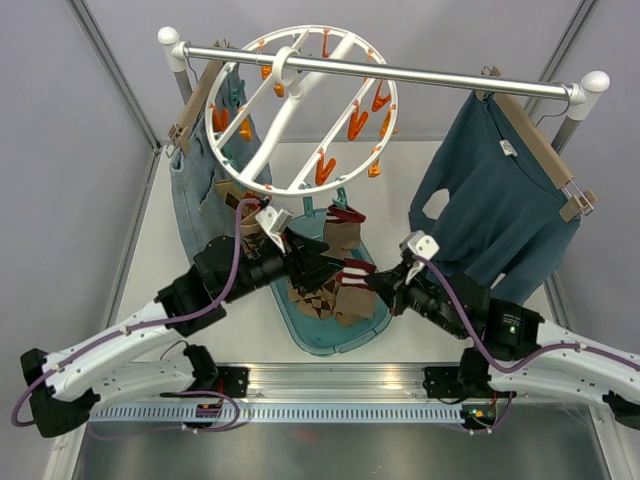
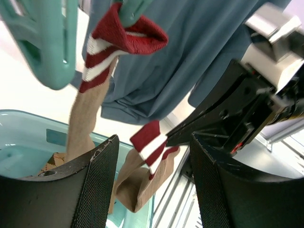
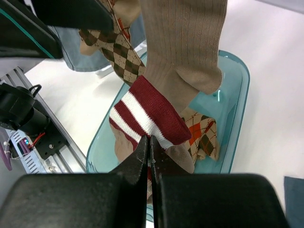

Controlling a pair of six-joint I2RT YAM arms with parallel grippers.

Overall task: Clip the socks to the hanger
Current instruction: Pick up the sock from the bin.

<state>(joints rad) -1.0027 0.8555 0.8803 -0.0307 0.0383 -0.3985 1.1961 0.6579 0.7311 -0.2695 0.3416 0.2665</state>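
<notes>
Top view: we saw hanger (image 1: pixel 305 110) hooked on rail (image 1: pixel 400 72), with socks (image 1: pixel 330 298) heaped in teal tray (image 1: pixel 300 340) beneath it. Left gripper (image 1: pixel 322 262) and right gripper (image 1: pixel 373 280) met above tray; finger state was unclear from there.

Left wrist: we saw fingers (image 2: pixel 95 190) spread and holding nothing, striped cuff (image 2: pixel 151 145) between them. Second sock (image 2: pixel 90 109) hung from teal clothespin (image 2: pixel 130 9).

Right wrist: fingers (image 3: pixel 137 164) were pressed together, apparently pinching cuff's edge.

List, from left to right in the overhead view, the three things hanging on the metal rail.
blue-grey jeans → round white ring hanger → teal sweater
</notes>
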